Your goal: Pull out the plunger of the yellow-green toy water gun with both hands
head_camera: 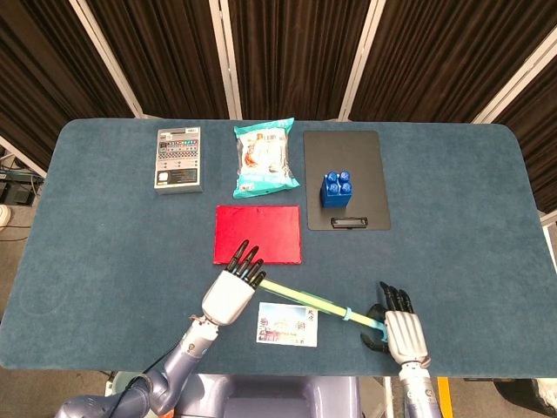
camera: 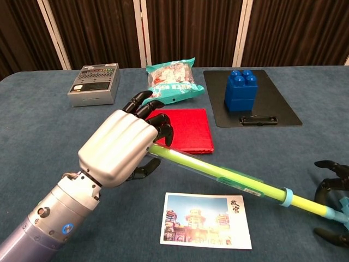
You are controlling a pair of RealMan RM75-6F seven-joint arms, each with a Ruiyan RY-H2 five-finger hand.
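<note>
**Yellow-green water gun spanning both hands**

I am holding the left hand [camera: 117,150] with its dark fingers curling around the barrel end of the yellow-green toy water gun [camera: 218,173], gripping it above the blue table [head_camera: 104,235]. The tube is running rightward behind the postcard [camera: 205,220] toward the plunger [camera: 311,205]. At its teal handle the right hand [head_camera: 402,332] is wrapping its fingers, though I cannot tell how firmly they are closing.
</note>
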